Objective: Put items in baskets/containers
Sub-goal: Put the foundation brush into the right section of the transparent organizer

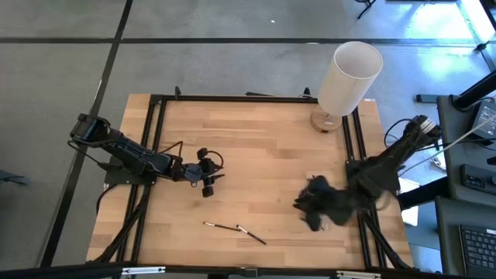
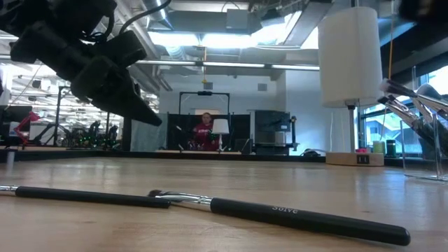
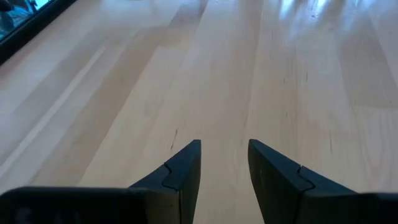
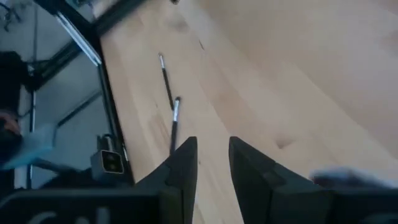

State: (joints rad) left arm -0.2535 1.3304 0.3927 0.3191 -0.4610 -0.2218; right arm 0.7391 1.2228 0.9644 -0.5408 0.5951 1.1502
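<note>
So only two makeup brushes lie loose on the wooden table [image 1: 256, 155]. From above they lie end to end near the front edge, one brush [image 1: 221, 226] running left-right, the other brush [image 1: 252, 234] angled slightly toward the front right. The low view alone shows lettering on a black handle [image 2: 301, 215]. The left gripper [image 3: 224, 163] hovers over bare wood, fingers parted, empty. The right gripper [image 4: 213, 163] is partly open with nothing between its fingers, blurred from above. A white cylinder [image 1: 349, 77] stands at the back right.
</note>
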